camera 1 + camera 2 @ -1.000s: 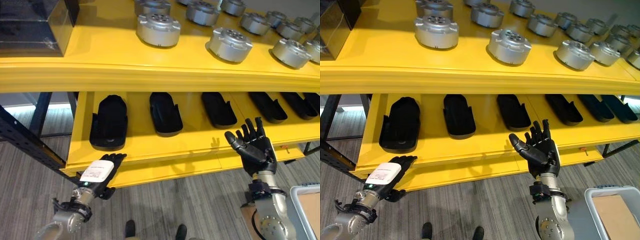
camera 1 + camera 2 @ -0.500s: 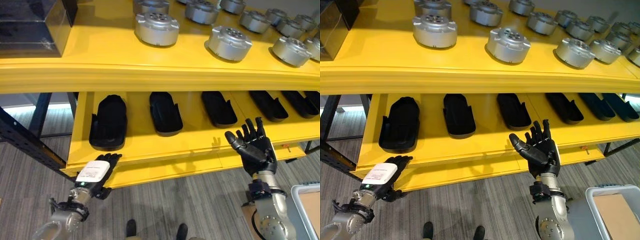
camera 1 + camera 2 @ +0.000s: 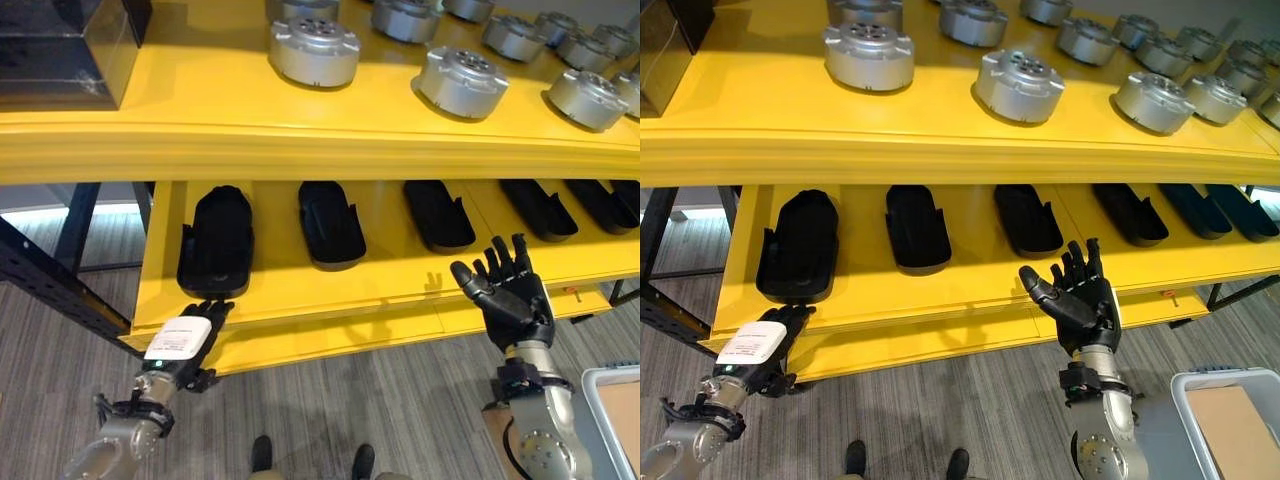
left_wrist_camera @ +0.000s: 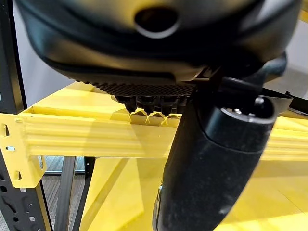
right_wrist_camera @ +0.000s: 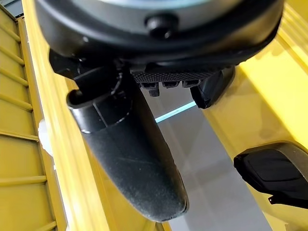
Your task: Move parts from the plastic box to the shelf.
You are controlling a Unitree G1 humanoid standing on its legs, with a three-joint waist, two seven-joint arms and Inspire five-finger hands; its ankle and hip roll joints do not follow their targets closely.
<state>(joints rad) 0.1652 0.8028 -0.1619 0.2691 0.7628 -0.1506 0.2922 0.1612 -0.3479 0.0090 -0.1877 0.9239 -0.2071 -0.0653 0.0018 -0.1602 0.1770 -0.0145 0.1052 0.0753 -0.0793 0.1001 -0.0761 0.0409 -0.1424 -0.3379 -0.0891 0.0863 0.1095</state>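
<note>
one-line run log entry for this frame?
left hand: open, empty, at lower shelf edge | right hand: open, empty, raised | plastic box: lower right

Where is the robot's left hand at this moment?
In the left eye view, the left hand is at lower left, at the yellow lower shelf's front edge, below the leftmost black tray.

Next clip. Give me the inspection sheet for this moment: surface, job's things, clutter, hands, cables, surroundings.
Surface: yellow shelf, two levels in view.
Job's things: round silver parts on the upper level; black moulded parts in a row on the lower level; plastic box at lower right, brown sheet inside.
Clutter: dark case on the upper level, far left.
Hands: left hand at the lower level's front edge, holding nothing; right hand open, raised, empty.
Cables: nothing seen.
Surroundings: grey striped floor; black rack frame on the left.
</note>
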